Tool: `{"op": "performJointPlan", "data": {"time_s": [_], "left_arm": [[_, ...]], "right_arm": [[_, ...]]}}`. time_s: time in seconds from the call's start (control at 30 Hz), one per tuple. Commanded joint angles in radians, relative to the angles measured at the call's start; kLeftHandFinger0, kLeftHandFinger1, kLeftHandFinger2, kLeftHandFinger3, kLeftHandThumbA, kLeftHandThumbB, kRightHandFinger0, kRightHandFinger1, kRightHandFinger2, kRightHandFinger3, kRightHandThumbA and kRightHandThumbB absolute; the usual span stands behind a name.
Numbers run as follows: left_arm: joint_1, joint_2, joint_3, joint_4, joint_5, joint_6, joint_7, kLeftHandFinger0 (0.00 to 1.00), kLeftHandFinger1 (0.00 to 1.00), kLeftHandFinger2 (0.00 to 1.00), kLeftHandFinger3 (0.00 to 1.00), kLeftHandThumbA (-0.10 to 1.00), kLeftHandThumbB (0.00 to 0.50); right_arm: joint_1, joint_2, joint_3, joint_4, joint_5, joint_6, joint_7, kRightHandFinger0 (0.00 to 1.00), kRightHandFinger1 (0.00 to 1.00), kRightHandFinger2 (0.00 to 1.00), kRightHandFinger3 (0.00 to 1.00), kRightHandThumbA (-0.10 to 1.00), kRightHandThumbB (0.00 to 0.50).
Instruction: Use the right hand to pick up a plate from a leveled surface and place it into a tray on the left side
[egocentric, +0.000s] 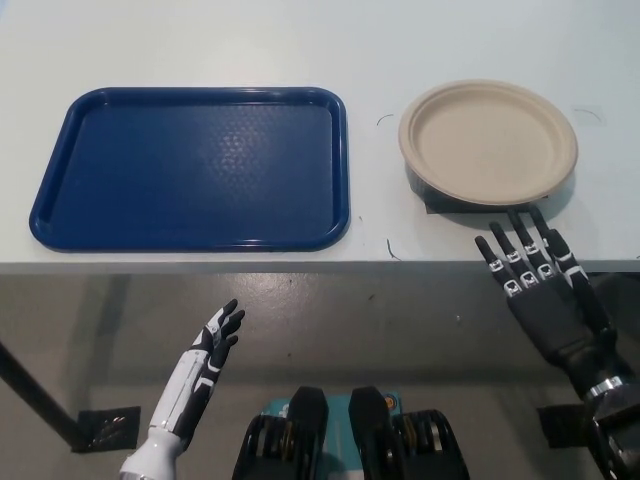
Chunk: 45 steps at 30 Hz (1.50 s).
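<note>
A beige round plate (488, 142) rests on a small dark raised base at the table's right. The blue tray (195, 166) lies empty on the table's left. My black right hand (540, 290) is open, fingers spread, its fingertips (520, 225) over the table's front edge just below the plate's near rim, not touching it. My white left hand (210, 355) rests open below the table edge at lower left.
The white table (370, 40) has its front edge running across the picture's middle. Small pen marks show on the table beside the plate. Grey floor lies below the edge.
</note>
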<state>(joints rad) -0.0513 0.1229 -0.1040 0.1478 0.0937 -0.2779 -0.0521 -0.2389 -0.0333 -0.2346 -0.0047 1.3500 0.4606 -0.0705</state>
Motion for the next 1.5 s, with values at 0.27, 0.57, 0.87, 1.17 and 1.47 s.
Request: {"op": "performJointPlan", "data": {"time_s": [0.27,0.57,0.87,1.17,1.47], "left_arm": [[-0.022,0.013,0.01,-0.012,0.009,-0.043,-0.003,1.0,1.0,1.0,1.0,1.0,0.138],[-0.024,0.013,0.009,-0.005,0.005,-0.052,-0.006,1.0,1.0,1.0,1.0,1.0,0.148],[-0.02,0.015,0.011,-0.017,0.011,-0.043,-0.004,1.0,1.0,1.0,1.0,1.0,0.132],[-0.022,0.014,0.013,-0.014,0.003,-0.048,-0.005,1.0,1.0,1.0,1.0,1.0,0.145],[-0.026,0.019,0.011,-0.012,0.009,-0.053,-0.007,1.0,1.0,1.0,1.0,1.0,0.143]], "right_arm": [[-0.047,0.016,-0.02,0.053,-0.052,0.008,-0.015,1.0,1.0,1.0,1.0,1.0,0.335],[-0.069,0.024,-0.039,0.083,-0.077,0.009,-0.041,1.0,1.0,1.0,1.0,1.0,0.329],[-0.107,0.022,-0.04,0.1,-0.092,0.009,-0.061,1.0,1.0,1.0,1.0,1.0,0.329],[-0.148,0.024,-0.044,0.148,-0.128,0.009,-0.077,1.0,1.0,1.0,1.0,1.0,0.33],[-0.191,0.027,-0.058,0.214,-0.18,0.009,-0.131,1.0,1.0,1.0,1.0,1.0,0.33]]}}
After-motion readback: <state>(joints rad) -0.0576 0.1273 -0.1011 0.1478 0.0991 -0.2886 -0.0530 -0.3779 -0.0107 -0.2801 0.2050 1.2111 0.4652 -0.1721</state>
